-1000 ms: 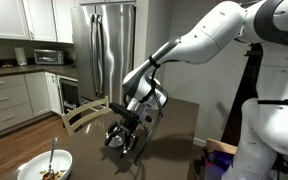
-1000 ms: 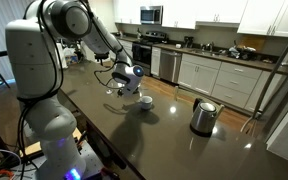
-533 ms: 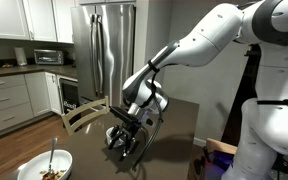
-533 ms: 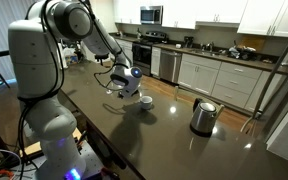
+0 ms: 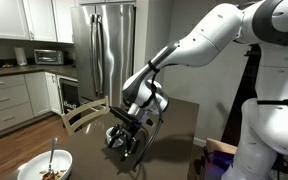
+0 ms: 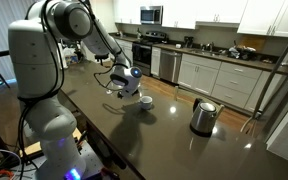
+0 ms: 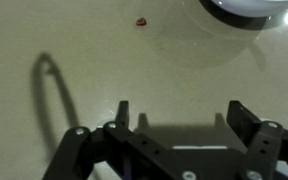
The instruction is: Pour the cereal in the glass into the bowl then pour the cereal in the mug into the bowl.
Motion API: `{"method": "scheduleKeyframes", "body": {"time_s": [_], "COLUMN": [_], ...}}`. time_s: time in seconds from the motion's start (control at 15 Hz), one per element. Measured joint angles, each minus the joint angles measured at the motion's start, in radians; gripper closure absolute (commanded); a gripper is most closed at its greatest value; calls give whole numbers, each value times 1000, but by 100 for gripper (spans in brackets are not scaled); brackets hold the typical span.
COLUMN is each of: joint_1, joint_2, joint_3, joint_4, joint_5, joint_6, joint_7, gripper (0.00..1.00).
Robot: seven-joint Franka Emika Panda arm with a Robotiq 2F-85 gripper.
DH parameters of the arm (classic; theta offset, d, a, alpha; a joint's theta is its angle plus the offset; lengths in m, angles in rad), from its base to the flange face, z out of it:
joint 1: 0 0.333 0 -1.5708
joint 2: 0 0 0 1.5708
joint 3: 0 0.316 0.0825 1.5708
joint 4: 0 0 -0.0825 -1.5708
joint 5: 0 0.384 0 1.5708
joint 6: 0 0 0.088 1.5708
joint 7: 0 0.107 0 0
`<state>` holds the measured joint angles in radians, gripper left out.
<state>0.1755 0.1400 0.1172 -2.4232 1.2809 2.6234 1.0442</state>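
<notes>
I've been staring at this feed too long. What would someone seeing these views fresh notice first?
The big white arm reaching down over the dark table, the fingers of its gripper open and empty close by the small white mug. Then the steel kettle alone further along, and in an exterior view the white bowl with its spoon low in frame. The wrist view shows one stray piece of cereal on the tabletop.

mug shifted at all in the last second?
No. The mug sits at the same spot as before, same offset from the steel kettle in an exterior view.
</notes>
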Motion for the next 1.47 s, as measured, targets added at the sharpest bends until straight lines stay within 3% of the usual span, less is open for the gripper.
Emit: {"method": "scheduleKeyframes", "body": {"time_s": [0.53,0.73,1.0,1.47], "joint_1": [-4,-5,-5,-3], "joint_2": [10,16,24,48], "joint_3": [-20,-33,-43,-43], "joint_4": [0,0,0,0], "joint_5": [0,1,3,3], "joint_6": [4,61,133,136], "joint_7": [0,8,78,195], "gripper": [0,0,0,0]}}
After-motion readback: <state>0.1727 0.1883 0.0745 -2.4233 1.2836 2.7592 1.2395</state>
